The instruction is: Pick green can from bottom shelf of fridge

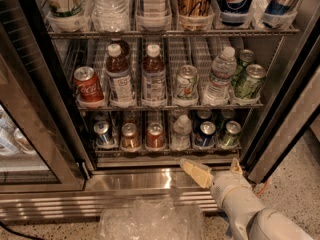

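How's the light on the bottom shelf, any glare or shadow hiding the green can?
Camera view: the bottom shelf is dim under the rack above, but the green can at its right end shows, silver top catching light; glare lies on the steel base, beside the open gripper, which sits low in front of the fridge, below the can.

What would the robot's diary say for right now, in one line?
grasp: not yet | gripper: open, empty, by fridge base below bottom shelf | green can: upright, right end of bottom shelf, untouched
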